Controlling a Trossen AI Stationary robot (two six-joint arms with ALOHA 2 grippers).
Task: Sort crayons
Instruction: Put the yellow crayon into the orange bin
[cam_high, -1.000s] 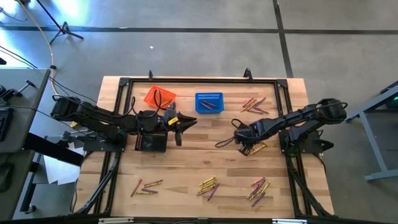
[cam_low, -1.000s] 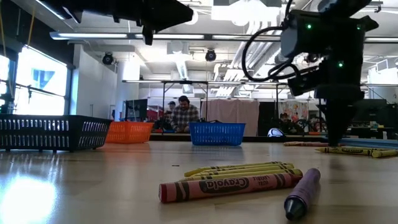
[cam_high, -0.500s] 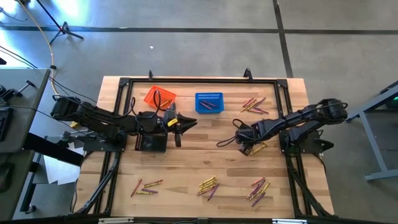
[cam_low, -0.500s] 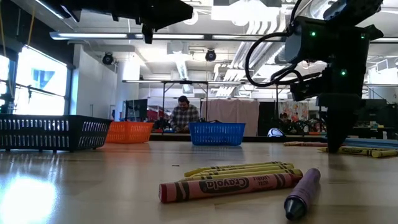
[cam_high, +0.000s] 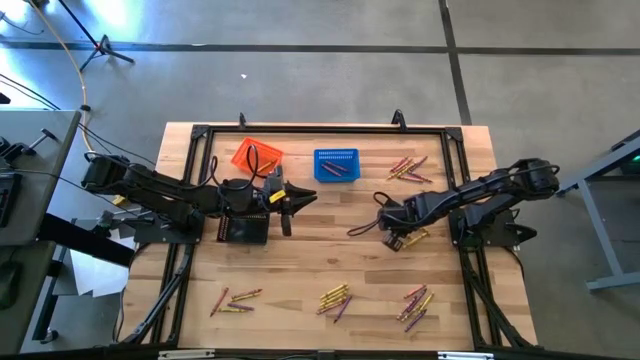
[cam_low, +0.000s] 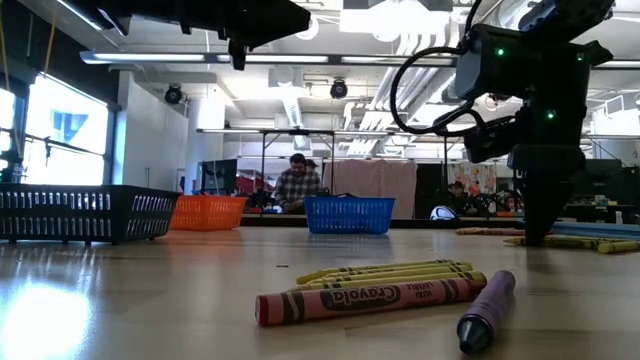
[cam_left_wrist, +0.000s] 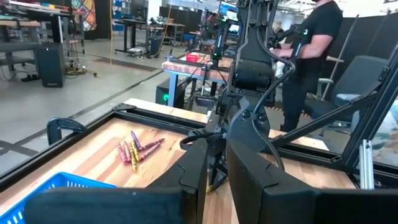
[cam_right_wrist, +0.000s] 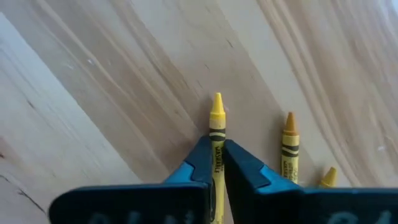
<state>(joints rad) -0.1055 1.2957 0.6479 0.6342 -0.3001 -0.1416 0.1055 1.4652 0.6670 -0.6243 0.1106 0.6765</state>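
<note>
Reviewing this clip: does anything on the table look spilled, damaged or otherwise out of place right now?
Nothing stands out. The loose wax crayons lie in small clusters on the wooden table, as expected for sorting. The right gripper is shut on a yellow crayon lying flat. The left gripper hangs near the black mesh basket.

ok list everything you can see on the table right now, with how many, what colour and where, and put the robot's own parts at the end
wooden table: one, light wood, black frame around it.
orange mesh basket: one, far edge, left of centre.
blue mesh basket: one, far edge, centre.
black mesh basket: one, under the left arm.
crayon piles: five, mixed yellow, red and purple; far right, by the right gripper, near left, near centre, near right.
yellow crayon: one, pinched by the right gripper.
left gripper: raised beside the black basket, nothing seen in it.
right gripper: down at the table, shut on the yellow crayon.
</note>
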